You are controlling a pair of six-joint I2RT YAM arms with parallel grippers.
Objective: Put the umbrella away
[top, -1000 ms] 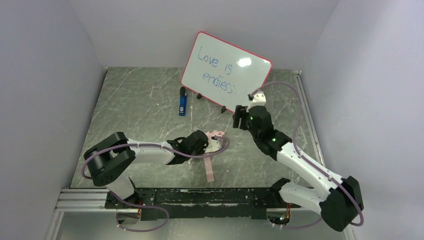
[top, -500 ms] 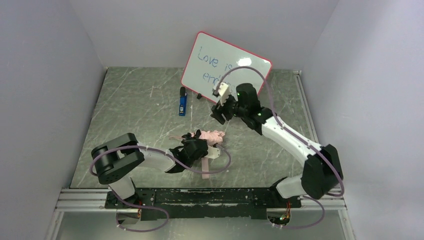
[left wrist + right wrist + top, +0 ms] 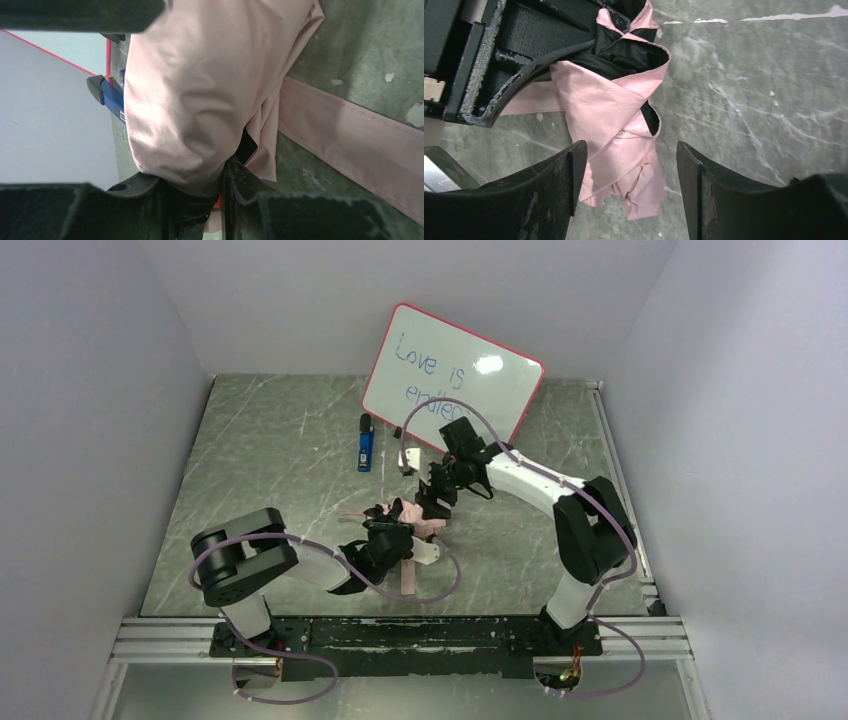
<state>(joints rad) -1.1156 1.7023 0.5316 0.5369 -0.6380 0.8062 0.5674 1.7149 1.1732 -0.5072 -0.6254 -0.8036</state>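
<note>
The left gripper (image 3: 395, 525) clamps the bunched pink umbrella (image 3: 616, 125) on the table (image 3: 280, 440). The right gripper (image 3: 629, 160) hangs over its fabric, jaws spread wide.

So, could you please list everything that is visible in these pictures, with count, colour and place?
umbrella: one, pale pink with black inside, folded, on the middle of the table, its strap lying toward the near edge.
whiteboard: one, white with red frame and blue writing, standing tilted at the far side.
marker: one, blue with black cap, lying left of the whiteboard; probably a marker.
table: one, grey-green marbled.
left end effector: one, black, closed on the umbrella fabric.
right end effector: one, black, open, just above the umbrella.
</note>
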